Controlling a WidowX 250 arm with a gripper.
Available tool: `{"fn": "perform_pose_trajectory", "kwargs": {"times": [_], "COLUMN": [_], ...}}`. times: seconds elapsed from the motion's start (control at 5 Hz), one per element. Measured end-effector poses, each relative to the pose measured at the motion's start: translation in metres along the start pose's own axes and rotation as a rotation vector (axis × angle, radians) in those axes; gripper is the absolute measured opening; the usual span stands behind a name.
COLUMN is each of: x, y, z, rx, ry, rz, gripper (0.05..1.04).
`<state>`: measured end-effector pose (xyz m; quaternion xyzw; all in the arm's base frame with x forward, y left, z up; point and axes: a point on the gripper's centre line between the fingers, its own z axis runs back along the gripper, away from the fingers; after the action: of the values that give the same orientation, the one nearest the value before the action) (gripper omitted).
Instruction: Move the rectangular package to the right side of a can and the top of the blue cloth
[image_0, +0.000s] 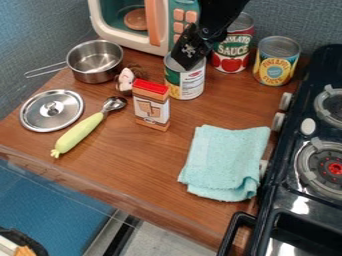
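End effector at green-and-white-labelled can; whether open, cannot tell. Upright red-topped package, just beside can. Tomato-pictured can, behind. Folded blue cloth.

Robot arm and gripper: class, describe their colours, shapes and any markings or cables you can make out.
The arm is black and chunky, narrowing towards the gripper. The gripper is black too, angular and blocky, with a small, pale, speckled marking on its side. I can't make out any cable.
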<state>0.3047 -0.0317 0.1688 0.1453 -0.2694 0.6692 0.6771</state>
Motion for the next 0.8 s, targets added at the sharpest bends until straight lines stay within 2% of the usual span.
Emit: {"fn": "perform_pose_trajectory", "kwargs": {"times": [0.2, 0.4, 0.6, 0.8], "x": [-0.006, 0.001, 0.011, 0.021], "y": [0.003, 0.011, 0.020, 0.028], "z": [-0.007, -0.017, -0.021, -0.031], "rx": [0.030, 0.108, 0.142, 0.141], "ry": [0.001, 0.073, 0.162, 0.300], "rz": [-0.009, 0.110, 0.208, 0.280], "gripper": [1.001, 1.001, 1.001, 1.001]}}
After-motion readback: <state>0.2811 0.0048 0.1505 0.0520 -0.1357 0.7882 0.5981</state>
